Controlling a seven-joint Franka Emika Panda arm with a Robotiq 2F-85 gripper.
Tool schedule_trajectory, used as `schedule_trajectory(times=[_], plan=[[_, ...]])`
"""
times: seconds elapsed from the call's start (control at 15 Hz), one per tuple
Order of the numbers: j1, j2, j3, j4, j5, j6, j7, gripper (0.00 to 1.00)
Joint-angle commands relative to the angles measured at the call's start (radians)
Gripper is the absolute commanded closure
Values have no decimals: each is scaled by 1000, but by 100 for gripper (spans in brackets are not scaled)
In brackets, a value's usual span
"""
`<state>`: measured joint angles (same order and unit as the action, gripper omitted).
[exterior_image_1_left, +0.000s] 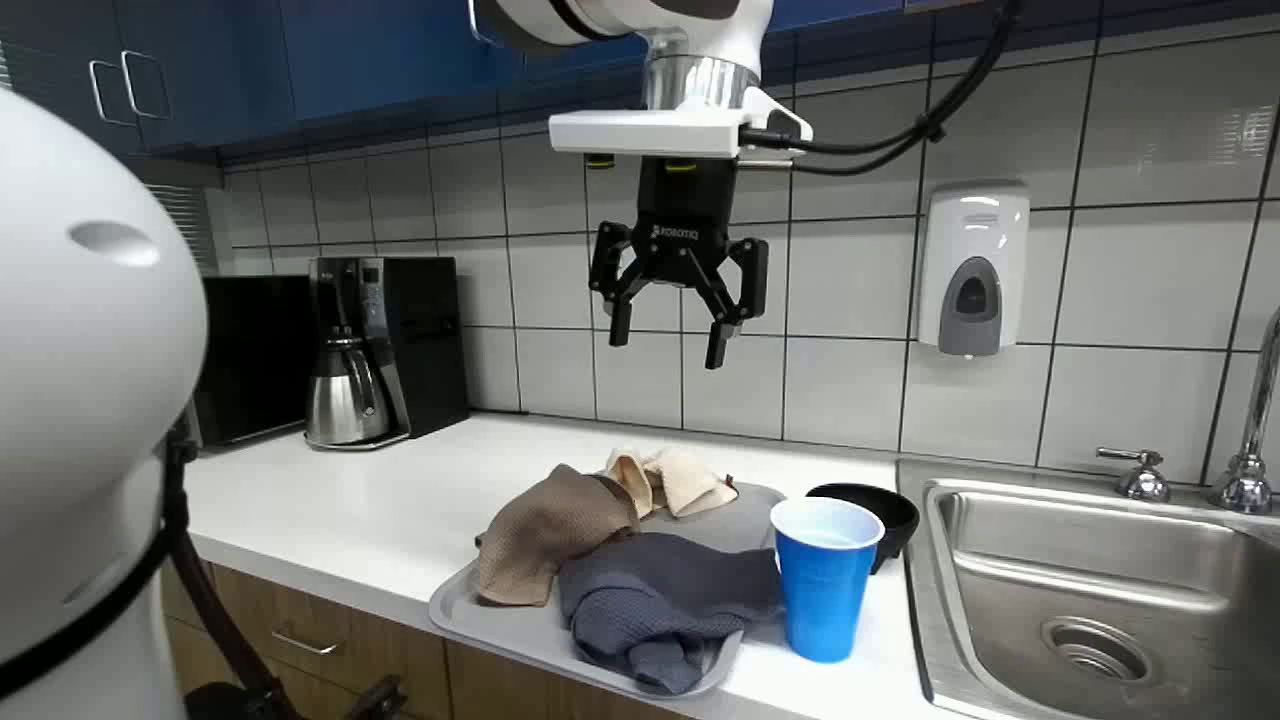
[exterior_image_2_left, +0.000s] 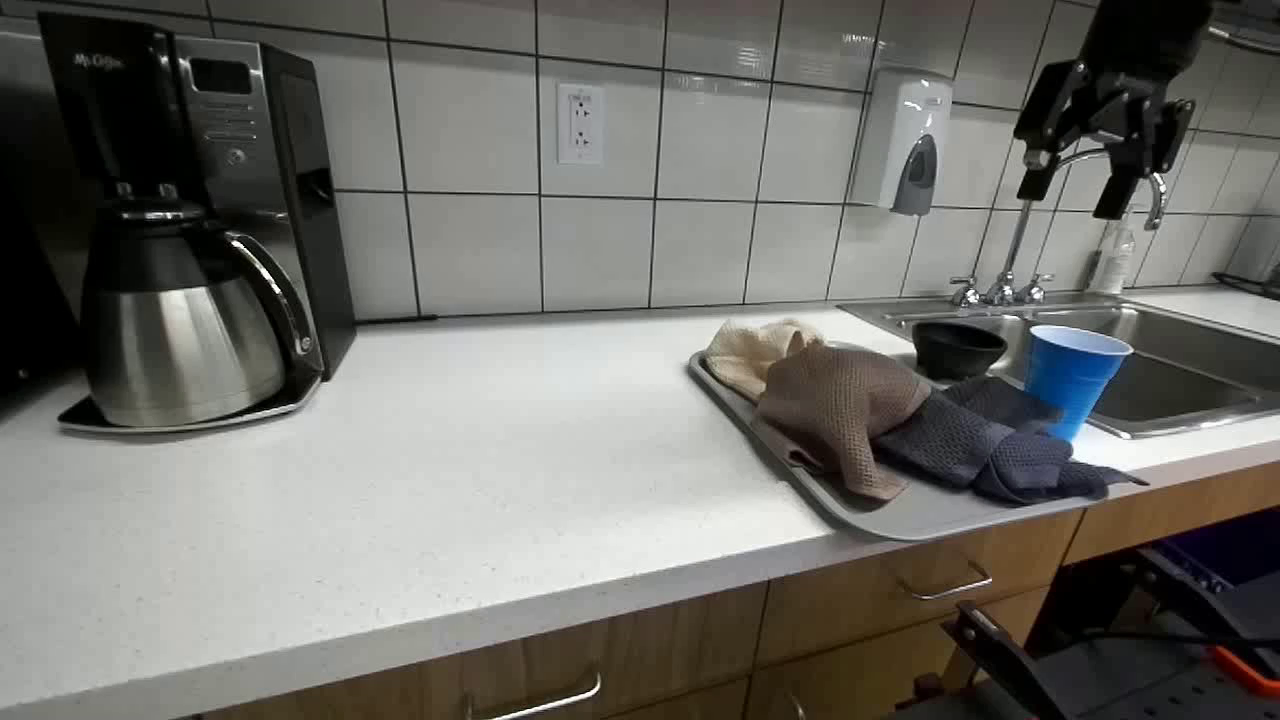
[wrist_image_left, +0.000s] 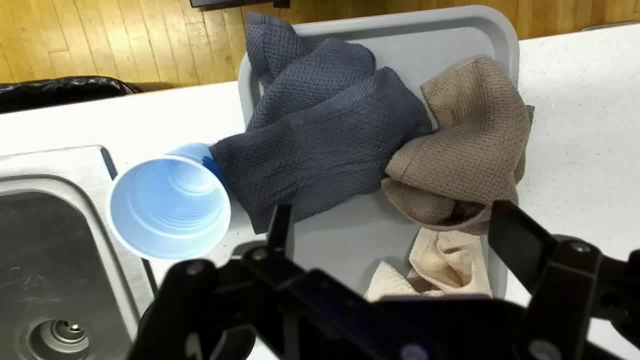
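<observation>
Overall, a white counter (exterior_image_1_left: 330, 520) runs beneath a tiled wall (exterior_image_1_left: 850, 290), with blue cabinets (exterior_image_1_left: 390, 60) above, wooden drawers (exterior_image_1_left: 370, 640) below and a steel sink (exterior_image_1_left: 930, 620) let in at the right; left to right in an exterior view come a coffee maker (exterior_image_1_left: 425, 330), a grey tray (exterior_image_1_left: 520, 628), a blue cup (exterior_image_1_left: 825, 595) upright just beside the tray, a black bowl (exterior_image_1_left: 897, 528) partly hidden by the cup, and a soap dispenser (exterior_image_1_left: 975, 260) on the wall; on the tray lie a brown cloth (exterior_image_1_left: 550, 530), a cream cloth (exterior_image_1_left: 690, 480) nearer the wall and a dark blue cloth (exterior_image_1_left: 670, 595) nearer the front edge; above them hangs the gripper (exterior_image_1_left: 668, 346), its fingers spread wide, well clear of the cloths; in the wrist view the dark blue cloth's longest band slants from beside the cup up toward the right, while the brown cloth is longer up and down.
</observation>
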<state>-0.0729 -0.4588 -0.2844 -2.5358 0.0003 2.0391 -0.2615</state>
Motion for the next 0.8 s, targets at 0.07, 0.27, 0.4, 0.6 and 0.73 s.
schedule_trajectory(times=[0.07, 0.27, 0.4, 0.6, 0.73], plan=[[-24, 4, 22, 1, 12, -2, -10, 0], [-24, 4, 22, 1, 12, -2, -10, 0], [-24, 4, 22, 1, 12, -2, -10, 0], [-25, 6, 37, -20, 0, 79, 8, 0], [-21, 10, 42, -34, 0, 130, 3, 0]])
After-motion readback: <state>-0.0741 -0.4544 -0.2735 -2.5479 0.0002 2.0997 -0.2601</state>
